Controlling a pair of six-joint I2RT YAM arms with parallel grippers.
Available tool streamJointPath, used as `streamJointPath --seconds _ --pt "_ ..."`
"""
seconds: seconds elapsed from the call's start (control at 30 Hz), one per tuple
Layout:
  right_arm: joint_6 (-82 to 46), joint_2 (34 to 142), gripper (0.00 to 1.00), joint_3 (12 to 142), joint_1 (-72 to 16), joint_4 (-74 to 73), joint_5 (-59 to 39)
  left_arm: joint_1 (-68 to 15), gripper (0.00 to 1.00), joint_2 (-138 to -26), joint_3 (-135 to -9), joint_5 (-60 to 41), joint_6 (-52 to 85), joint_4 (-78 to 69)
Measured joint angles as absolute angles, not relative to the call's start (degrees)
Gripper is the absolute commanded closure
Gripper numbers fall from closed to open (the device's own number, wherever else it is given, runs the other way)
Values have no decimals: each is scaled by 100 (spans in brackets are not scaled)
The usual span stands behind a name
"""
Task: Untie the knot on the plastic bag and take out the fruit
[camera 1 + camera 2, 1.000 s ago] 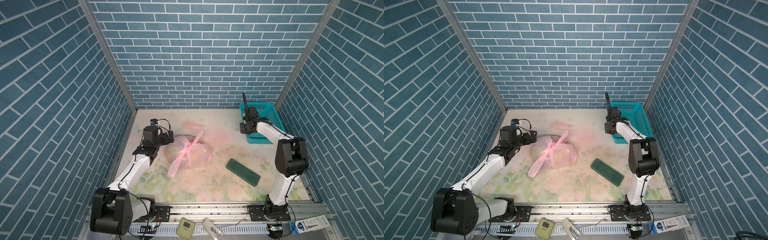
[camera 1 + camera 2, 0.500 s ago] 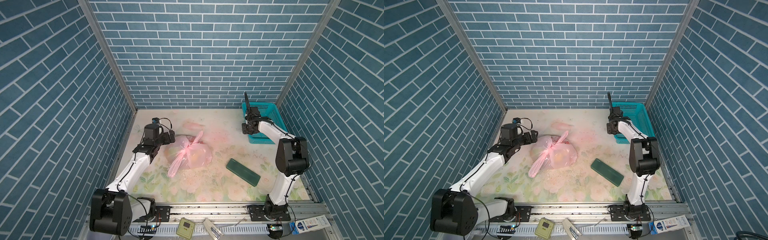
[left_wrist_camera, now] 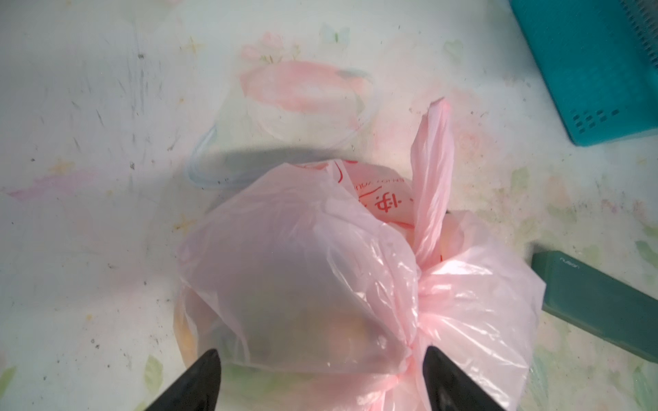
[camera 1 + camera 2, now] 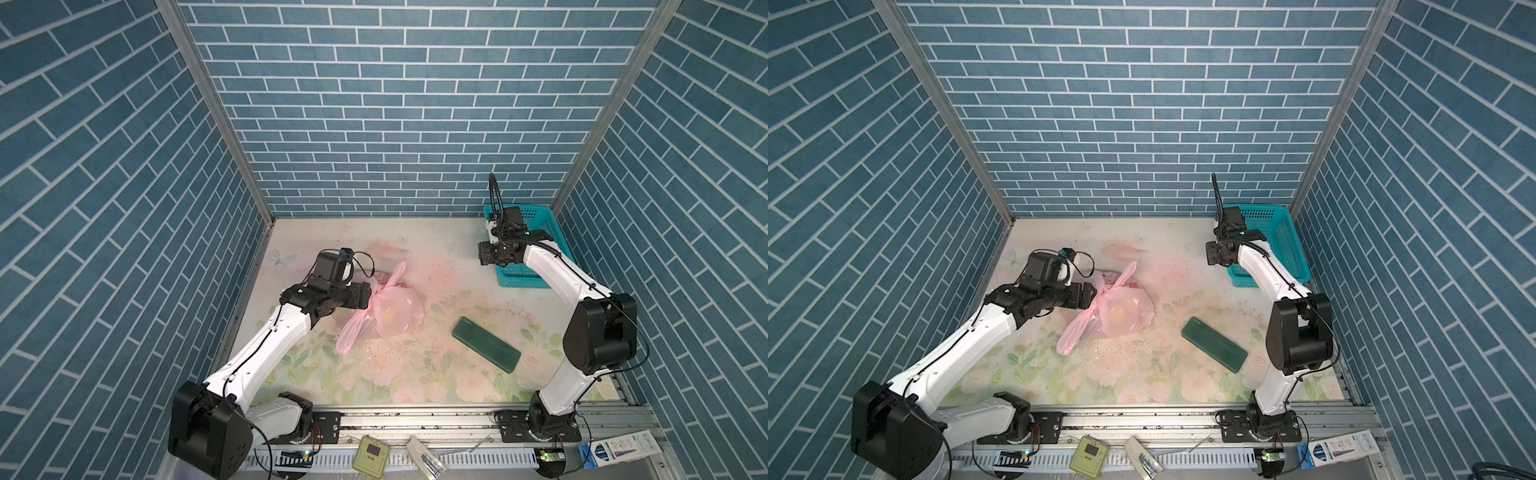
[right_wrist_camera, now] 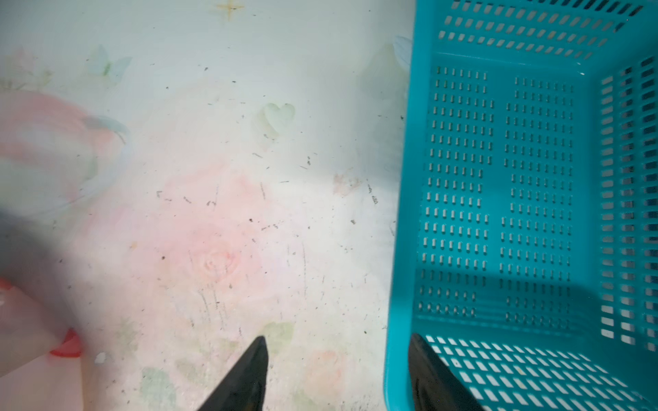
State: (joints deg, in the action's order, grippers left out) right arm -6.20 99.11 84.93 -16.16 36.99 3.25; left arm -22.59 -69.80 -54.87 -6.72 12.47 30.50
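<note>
The plastic bag (image 4: pixel 395 318) lies left of the desk's (image 4: pixel 415 374) middle, nearer the left edge than the right, its knot (image 3: pixel 422 281) tied and the fruit (image 4: pixel 1119 316) showing only as dim orange and dark shapes through the pink film. The left pincer (image 3: pixel 320 357) stands with jaws wide on either side of the bag's bulge, one jaw just beside the knot; whether either touches the plastic cannot be told. The upright loop (image 4: pixel 397 272) points toward the far edge, the trailing loop (image 4: pixel 349 338) toward the near edge. By the far right corner the right pincer (image 5: pixel 338 341) hovers at the rim of the teal basket (image 5: pixel 404 213), jaws apart and empty, well apart from the bag. The step in hand looks to be the first grip for untying. It would go best if the left pincer narrows on the bunched plastic beside the knot, not on the smooth bulge, where thin film would likely slip; the right would then take the upright loop close to the knot and draw it back through the twist. A pull straight up would probably lift the whole bag.
</note>
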Motion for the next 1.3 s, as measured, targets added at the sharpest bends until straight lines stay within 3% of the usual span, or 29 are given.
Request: streamJointPath --seconds 0.33,0.4,0.53,0.73,0.93,1.3 --pt "-729 9876 37 8514 -1975 3977 71 -2853 16 -7719 -5791 -893 1796 3315" --pt "-768 9821 37 8514 -2012 3988 51 -2910 25 -7795 -5697 -937 2038 3194" --pt "-792 9598 39 8503 -2025 3979 21 -3057 61 -7999 -5640 -851 2397 3041" --pt "-869 9295 40 8353 -2025 3896 21 -3323 92 -8281 -5747 -760 2770 2797" --pt "-875 9172 40 8042 -2025 3839 19 -3562 100 -8416 -5863 -888 3229 2471" --pt "-875 9054 40 7701 -2025 3765 -45 -3750 100 -9067 -6289 -902 4237 1133"
